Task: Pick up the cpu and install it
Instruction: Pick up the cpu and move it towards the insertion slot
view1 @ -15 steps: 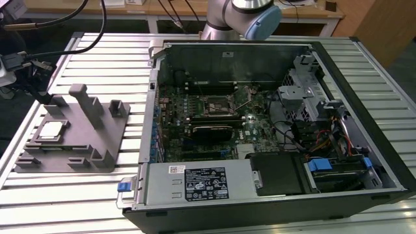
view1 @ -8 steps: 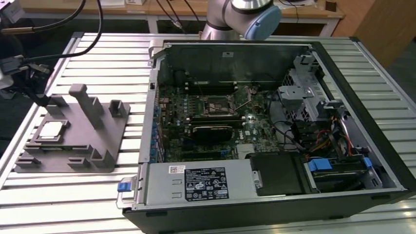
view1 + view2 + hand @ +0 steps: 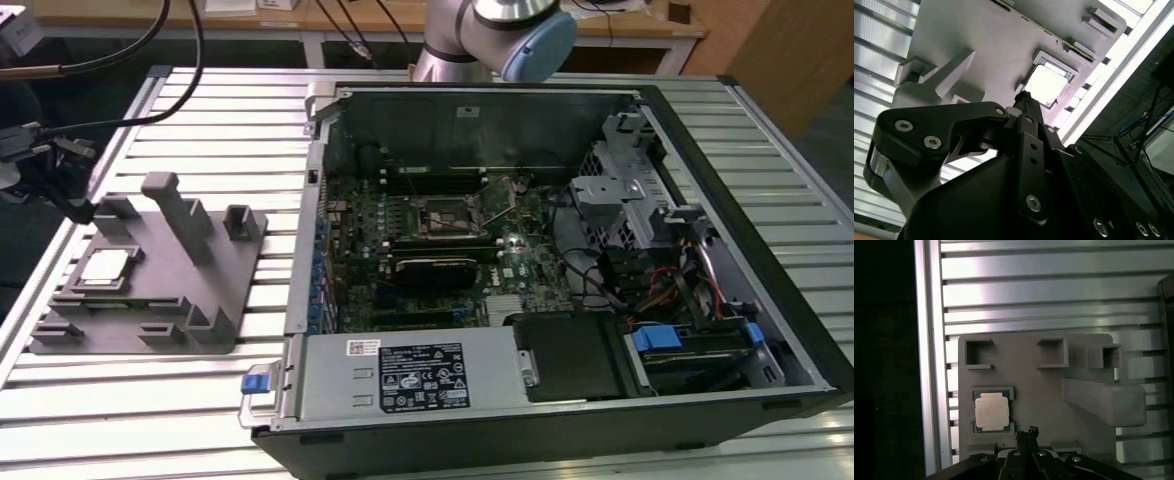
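Slatted metal counter [image 3: 200, 120] as the work surface, carrying two items. Toward the exterior view's left, find a grey fixture block [image 3: 158, 305] with an upright post [image 3: 174, 215] and several open-sided pockets. Toward the exterior view's right, find an open computer case [image 3: 787, 330] lying on its side, interior facing up.

Locate the cpu [image 3: 107, 268] in a shallow framed pocket of the fixture block, lying flat with the metal top up, near the block's edge on the exterior view's left. Well apart from the case.

In the first wrist view, see the tool [image 3: 1028, 433] poised over the fixture block [image 3: 1039, 390], tips drawn together to one narrow point, nothing gripped. Just beside the cpu [image 3: 991, 411] and apart from it, with a strip of bare grey block between.

In the second wrist view, note the tool [image 3: 1025, 96] tip overlapping the pocket frame at a corner of the cpu [image 3: 1046, 85]. Contact between tool and block: cannot tell.

Inside the case, identify the green motherboard [image 3: 400, 280] with the black square socket [image 3: 441, 215] and its metal frame near the middle. Also note:
- a silver power supply [image 3: 400, 375] along the near wall
- a metal drive cage [image 3: 627, 190] toward the exterior view's right
- loose coloured cables [image 3: 661, 290] below the cage

Behind the case, find the robot arm [image 3: 461, 45] rising from the counter, fitted with a pale blue cap [image 3: 541, 50].
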You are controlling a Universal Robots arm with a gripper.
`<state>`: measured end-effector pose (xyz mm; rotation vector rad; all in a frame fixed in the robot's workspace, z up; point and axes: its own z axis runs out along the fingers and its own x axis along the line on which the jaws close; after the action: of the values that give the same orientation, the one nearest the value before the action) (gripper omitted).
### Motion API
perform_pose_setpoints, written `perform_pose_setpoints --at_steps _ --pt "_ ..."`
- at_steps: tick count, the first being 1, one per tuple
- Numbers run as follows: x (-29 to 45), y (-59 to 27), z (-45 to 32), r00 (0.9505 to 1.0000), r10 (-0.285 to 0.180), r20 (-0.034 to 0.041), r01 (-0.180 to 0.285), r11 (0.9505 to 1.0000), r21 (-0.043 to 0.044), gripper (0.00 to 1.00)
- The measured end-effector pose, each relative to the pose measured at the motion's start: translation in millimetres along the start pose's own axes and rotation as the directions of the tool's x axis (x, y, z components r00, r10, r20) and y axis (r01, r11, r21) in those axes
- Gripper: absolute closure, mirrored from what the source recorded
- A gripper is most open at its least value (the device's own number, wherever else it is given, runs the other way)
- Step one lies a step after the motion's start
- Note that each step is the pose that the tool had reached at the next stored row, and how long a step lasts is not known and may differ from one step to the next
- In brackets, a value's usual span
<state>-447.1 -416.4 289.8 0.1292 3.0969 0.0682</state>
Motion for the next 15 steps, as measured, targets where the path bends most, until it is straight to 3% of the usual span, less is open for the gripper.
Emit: perform_pose_setpoints --at_steps 15 --pt "8.2 -7.7 20.0 1.0 0.0 -0.0002 0.0 1.0 0.0001 0.89"
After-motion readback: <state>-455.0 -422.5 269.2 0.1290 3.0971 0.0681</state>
